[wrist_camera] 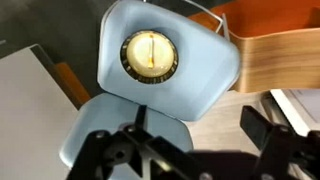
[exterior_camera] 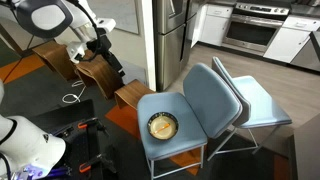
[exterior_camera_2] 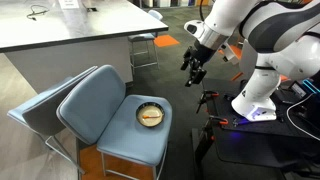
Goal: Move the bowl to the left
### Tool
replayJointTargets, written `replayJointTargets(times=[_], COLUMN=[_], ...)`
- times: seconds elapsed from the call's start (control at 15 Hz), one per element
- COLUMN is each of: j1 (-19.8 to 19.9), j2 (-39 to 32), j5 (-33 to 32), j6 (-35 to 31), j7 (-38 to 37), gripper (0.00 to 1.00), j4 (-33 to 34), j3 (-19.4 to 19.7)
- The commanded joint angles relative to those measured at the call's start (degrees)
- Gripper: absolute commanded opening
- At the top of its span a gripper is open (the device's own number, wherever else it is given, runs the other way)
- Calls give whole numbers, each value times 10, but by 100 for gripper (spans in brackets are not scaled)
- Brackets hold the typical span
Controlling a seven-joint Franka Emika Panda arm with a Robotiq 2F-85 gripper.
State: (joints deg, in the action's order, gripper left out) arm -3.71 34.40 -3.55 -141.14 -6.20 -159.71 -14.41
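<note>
The bowl (exterior_camera: 162,125) is small and round, with a dark rim and a yellowish-tan inside. It sits in the middle of a blue chair seat (exterior_camera: 190,140). It shows in both exterior views (exterior_camera_2: 150,115) and in the wrist view (wrist_camera: 150,53). My gripper (exterior_camera_2: 193,68) hangs in the air well away from the chair, above the floor, and is empty. In the wrist view its two dark fingers (wrist_camera: 185,150) are spread wide apart, and the bowl is far ahead of them on the chair seat (wrist_camera: 205,85).
A second blue chair (exterior_camera: 255,100) is nested behind the one with the bowl. Low, curved wooden stools stand beside the chair. A grey counter (exterior_camera_2: 70,25) stands behind, and the robot base (exterior_camera_2: 255,100) is on a black stand.
</note>
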Motion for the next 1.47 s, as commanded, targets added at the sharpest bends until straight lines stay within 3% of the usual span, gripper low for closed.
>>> replayJointTargets(times=[0.0,0.6,1.07,1.27,1.4], j1=[-10,-8,32,25,22], j2=[-1,-15,-208,-307,-372], j5=[-10,-9,-1,60,159], j6=[2,-5,-9,-34,-80], j7=[-7,-2,22,65,141], gripper=[100,100,100,100,100], j4=[1,7,117,156,167], j3=[11,17,90,132,148])
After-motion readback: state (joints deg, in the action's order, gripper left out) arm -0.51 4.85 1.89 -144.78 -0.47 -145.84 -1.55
